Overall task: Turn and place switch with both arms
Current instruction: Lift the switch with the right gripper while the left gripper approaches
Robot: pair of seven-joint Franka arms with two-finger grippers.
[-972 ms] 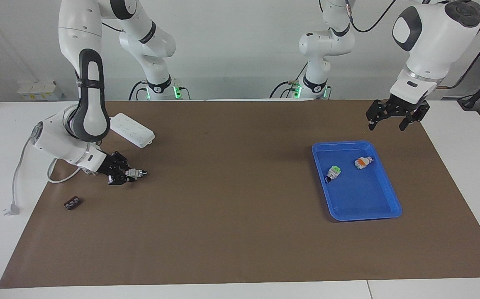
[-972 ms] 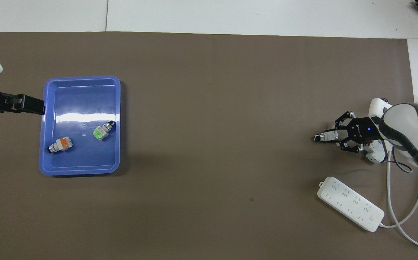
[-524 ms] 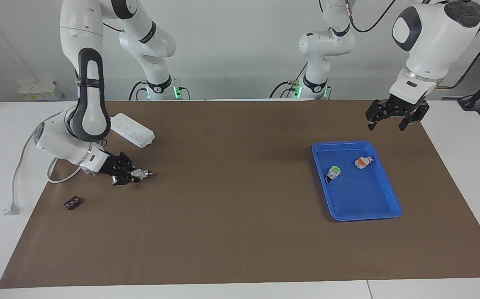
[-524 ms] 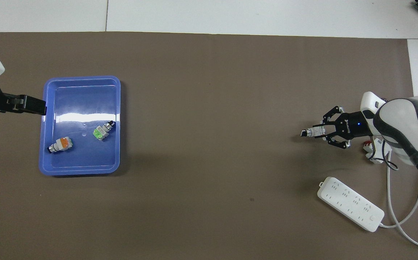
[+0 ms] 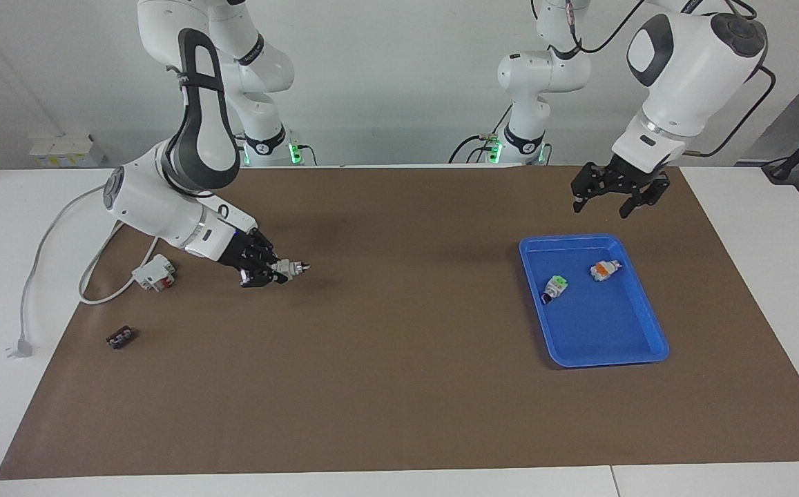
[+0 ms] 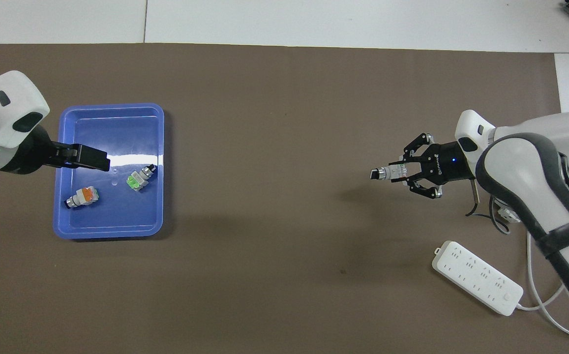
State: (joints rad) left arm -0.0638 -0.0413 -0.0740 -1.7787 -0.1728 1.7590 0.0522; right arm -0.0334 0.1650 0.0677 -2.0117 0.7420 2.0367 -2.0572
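Observation:
My right gripper (image 5: pixel 276 269) is shut on a small switch (image 5: pixel 293 266) with a white-grey body and a black-and-silver tip. It holds the switch level above the brown mat, tip toward the left arm's end; the cap is hidden by the fingers. Both show in the overhead view, the gripper (image 6: pixel 401 172) and the switch (image 6: pixel 381 173). A green-capped switch (image 5: pixel 555 287) lies in the blue tray (image 5: pixel 565 239), also seen from overhead (image 6: pixel 139 179). My left gripper (image 5: pixel 603 203) is open and empty, raised over the tray.
An orange-capped switch (image 5: pixel 604 270) also lies in the tray. A white-and-red block (image 5: pixel 155 273) and a small black part (image 5: pixel 120 337) sit on the mat at the right arm's end. A white power strip (image 6: pixel 476 284) with its cable lies there, nearer the robots.
My right gripper has lifted and carried the switch toward the table's middle, uncovering the white-and-red block. My left gripper has moved toward the tray and the table's middle.

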